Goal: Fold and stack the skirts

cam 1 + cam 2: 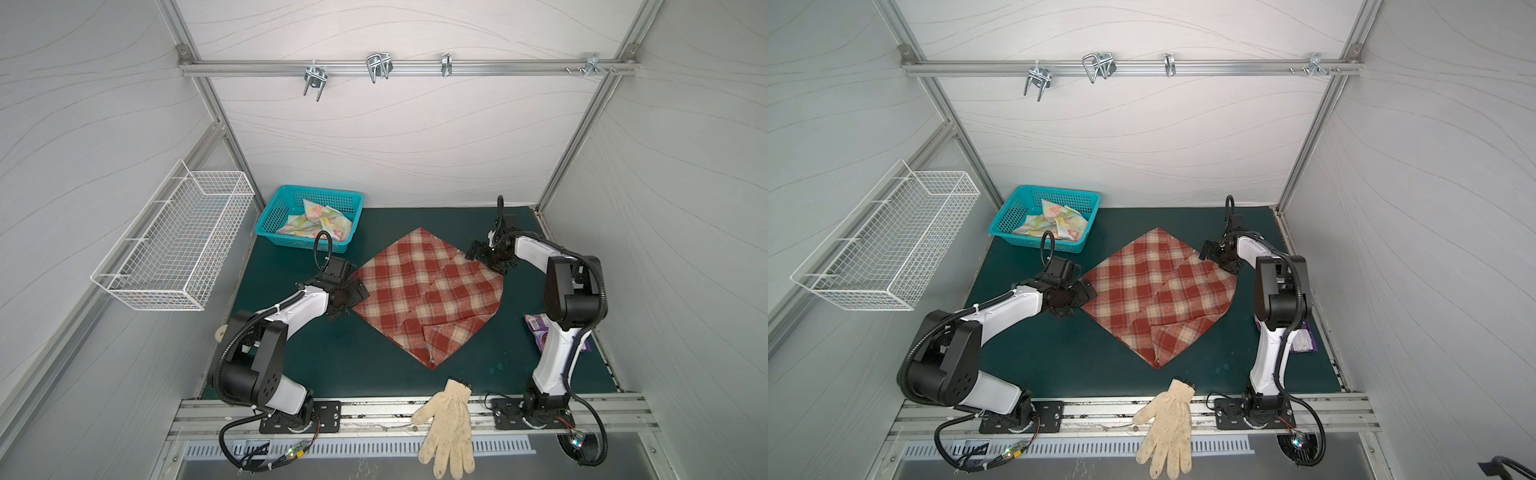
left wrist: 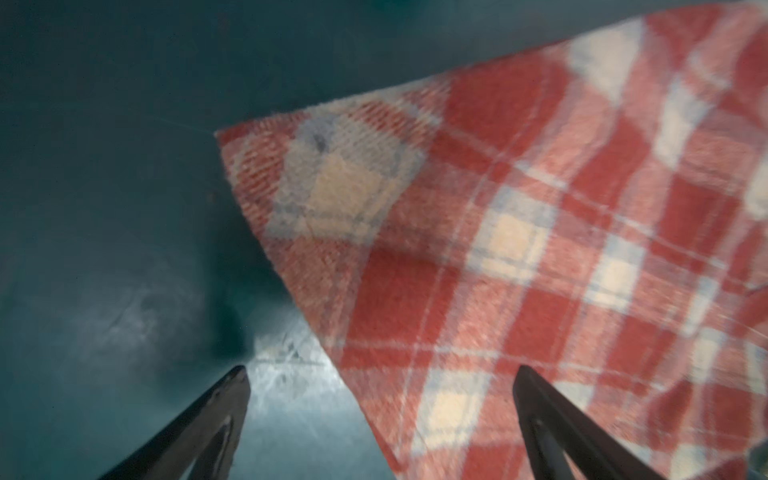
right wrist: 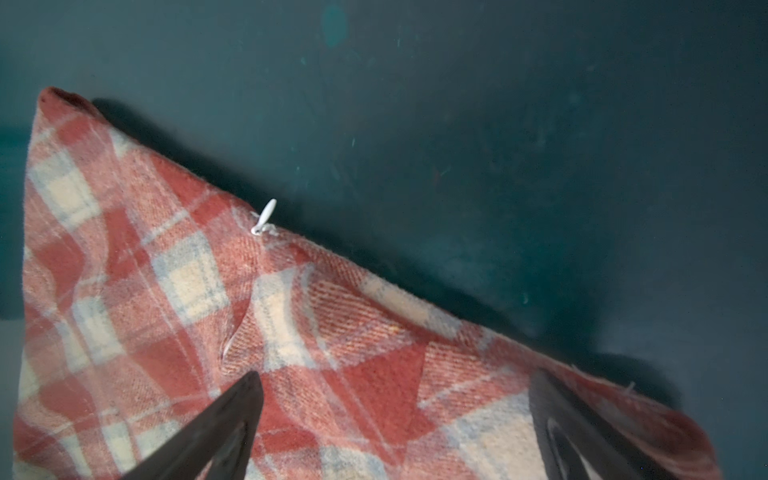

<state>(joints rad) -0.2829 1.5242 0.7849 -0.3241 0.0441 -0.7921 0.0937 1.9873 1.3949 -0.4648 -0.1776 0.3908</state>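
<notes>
I am watching the plaid skirt (image 1: 428,291) lying diamond-wise mid-frame; left hand (image 1: 360,289) is gaping wide at its left corner, right hand (image 1: 486,259) gaping wide over its upper-right edge.

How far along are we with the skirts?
Done: thick rust-red and cream plaid skirt lies spread on the green mat. In hand: open left hand and open right hand at its opposite sides, gripping nothing. Left: folding it, the pastel floral skirt in the teal basket, stacking.
</notes>
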